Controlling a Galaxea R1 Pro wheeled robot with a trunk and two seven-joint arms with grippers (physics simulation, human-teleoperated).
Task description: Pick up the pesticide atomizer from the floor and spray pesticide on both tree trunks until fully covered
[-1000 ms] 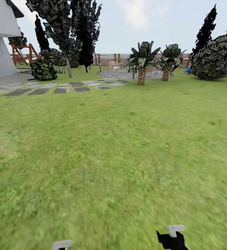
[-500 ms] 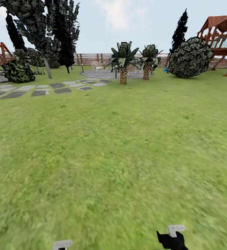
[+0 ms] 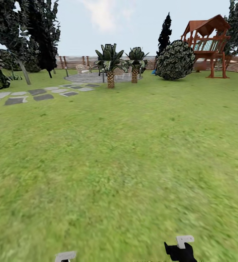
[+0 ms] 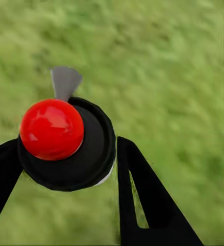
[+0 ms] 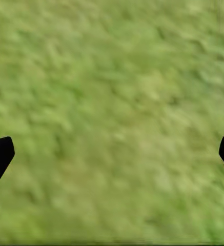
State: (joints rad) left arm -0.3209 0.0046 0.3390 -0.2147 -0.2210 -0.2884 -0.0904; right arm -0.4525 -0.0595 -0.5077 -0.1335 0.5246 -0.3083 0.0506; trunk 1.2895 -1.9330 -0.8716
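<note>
Between the left claw's two black fingers sits the pesticide atomizer: red round cap on a black disc, grey nozzle tab sticking out, seen end-on in the left wrist view. Fingers flank the black body on both sides, so the claw is clamped on it, above blurred grass floor. Head view gives none of that detail, just a grey tab at the bottom edge and the black right claw low right. Right wrist view: right claw spread wide, fingertips at opposite edges, only grass between.

Versus half a second back, the head view has swung right: palms, stepping stones and round bush slid left; the wooden play tower is now fully in frame. Tall trees stand far left, well apart from the atomizer, fence behind.
</note>
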